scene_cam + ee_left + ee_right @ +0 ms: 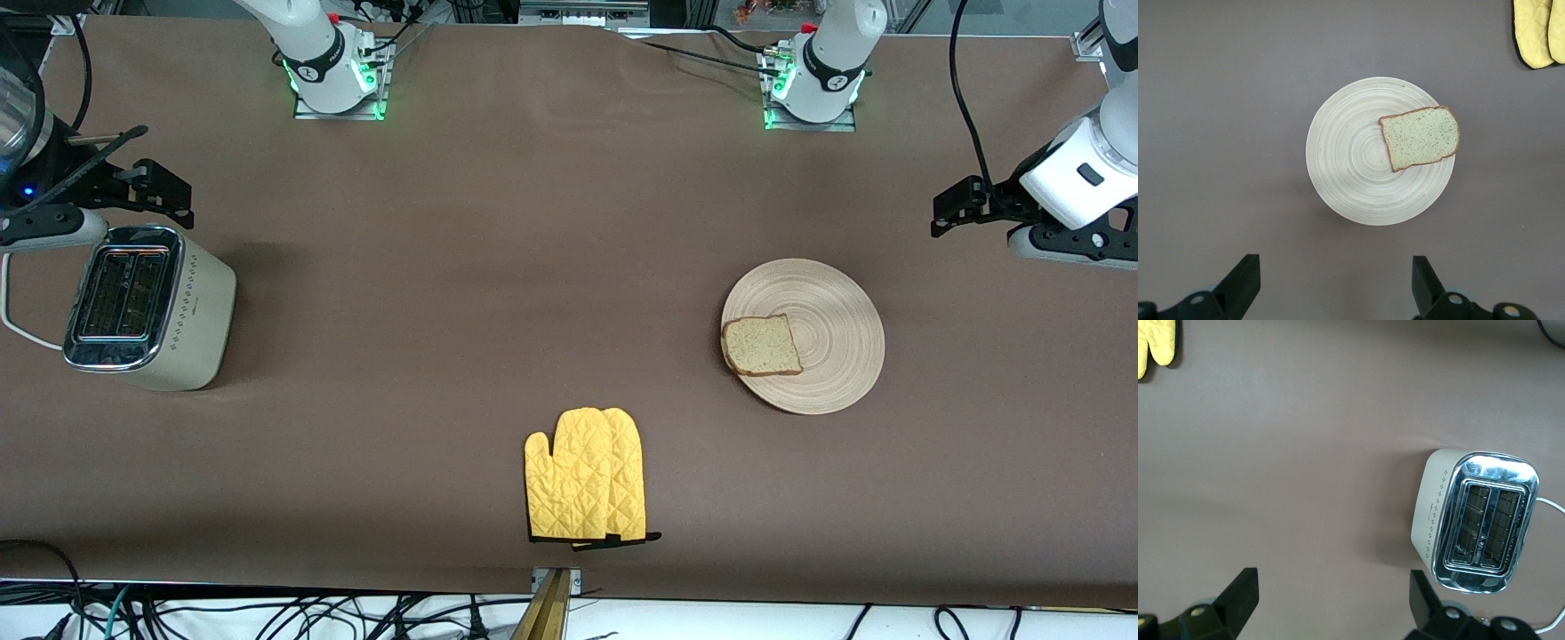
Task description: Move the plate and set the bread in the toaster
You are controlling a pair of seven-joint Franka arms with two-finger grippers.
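Nothing of the job looks done yet. The plate (805, 336) sits on the brown surface (498, 267) toward the left arm's end. The bread (762, 346) lies flat on the plate, at the edge that faces the middle of the surface, with one corner poking a little past the rim. The toaster (147, 307) stands upright toward the right arm's end, well apart from the plate. Both of its slots look empty in the right wrist view. A white cord (16, 324) runs out from it.

The left tool (965, 206) hangs in the air near the plate, over the bare surface, with its fingers spread wide and nothing in them. The right tool (147, 191) hangs high above the toaster's end nearest the robots, also spread wide and empty.

A yellow oven mitt (587, 476) lies between the plate and the toaster, closer to the front camera than both. No tool touches it.

So everything is left to do. The plate must be moved, and the bread must be picked up and dropped into a slot. The bread is thin and lies flat, so picking it up may be tricky.
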